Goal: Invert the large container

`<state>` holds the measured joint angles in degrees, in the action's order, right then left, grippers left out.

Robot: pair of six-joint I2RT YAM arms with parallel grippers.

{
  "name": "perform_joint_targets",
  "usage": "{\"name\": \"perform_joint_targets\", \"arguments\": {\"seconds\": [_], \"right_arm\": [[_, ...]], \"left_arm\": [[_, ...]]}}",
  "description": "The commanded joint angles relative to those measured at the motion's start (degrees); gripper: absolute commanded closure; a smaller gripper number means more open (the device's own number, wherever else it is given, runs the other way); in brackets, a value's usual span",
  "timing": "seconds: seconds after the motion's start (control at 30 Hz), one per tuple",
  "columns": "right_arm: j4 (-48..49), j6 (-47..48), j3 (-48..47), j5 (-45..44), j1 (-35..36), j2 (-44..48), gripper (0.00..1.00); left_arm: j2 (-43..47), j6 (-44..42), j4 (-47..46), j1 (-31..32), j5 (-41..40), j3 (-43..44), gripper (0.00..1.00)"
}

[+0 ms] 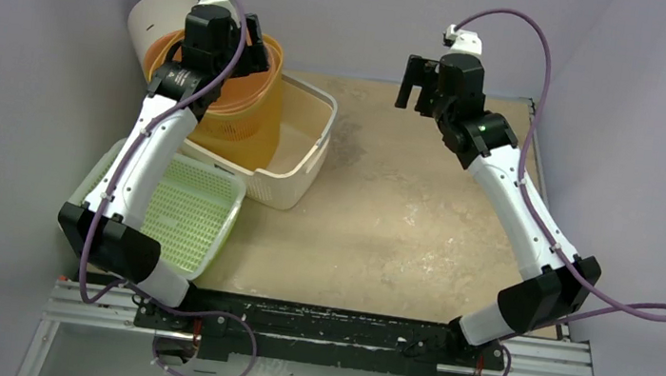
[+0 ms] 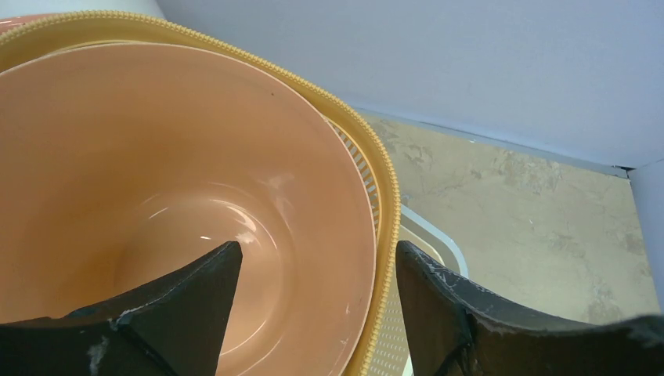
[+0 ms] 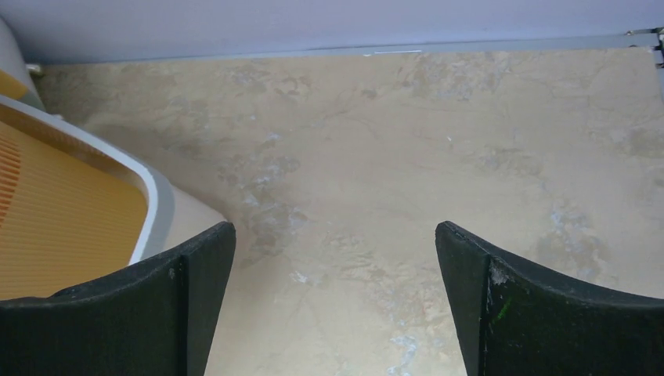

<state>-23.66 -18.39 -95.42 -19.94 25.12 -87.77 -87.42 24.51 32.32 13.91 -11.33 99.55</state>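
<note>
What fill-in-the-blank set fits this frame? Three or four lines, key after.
The yellow slotted basket stands inside the ___ tub.
The left gripper sits at that basket's rim with jaws ___.
The mesh tray by the left arm's base is ___.
The right gripper hangs open above the bare ___.
Missing: white; open; green; table.
</note>
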Motion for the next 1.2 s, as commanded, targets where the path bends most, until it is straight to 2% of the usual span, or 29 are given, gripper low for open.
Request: {"name": "perform_joint_targets", "arguments": {"seconds": [0.0, 0.17, 0.5, 0.77, 1.17], "right_arm": [[0.02, 4.03, -0.97, -3.31, 0.28, 1.54, 0.0], [-2.95, 9.19, -0.51, -1.87, 0.2, 0.62, 0.0], [-6.4, 7.63, -4.61, -1.49, 0.19, -2.72, 0.01], [-6.82, 8.69, -6.82, -1.12, 0.19, -4.41, 0.02], [-7.07, 8.84, -6.1, -1.91, 0.1, -5.12, 0.02]], "left_arm": [[0.41, 0.07, -1.08, 0.06, -0.51, 1.69, 0.31], [0.05, -0.06, -0.82, 0.06, -0.27, 1.96, 0.31], [-4.17, 0.08, 2.29, 0.06, -1.24, 5.07, 0.31], [-7.81, 1.57, -2.92, 0.06, -0.9, 5.21, 0.33], [-11.94, 3.94, -5.25, 0.06, 0.06, 6.2, 0.34]]}}
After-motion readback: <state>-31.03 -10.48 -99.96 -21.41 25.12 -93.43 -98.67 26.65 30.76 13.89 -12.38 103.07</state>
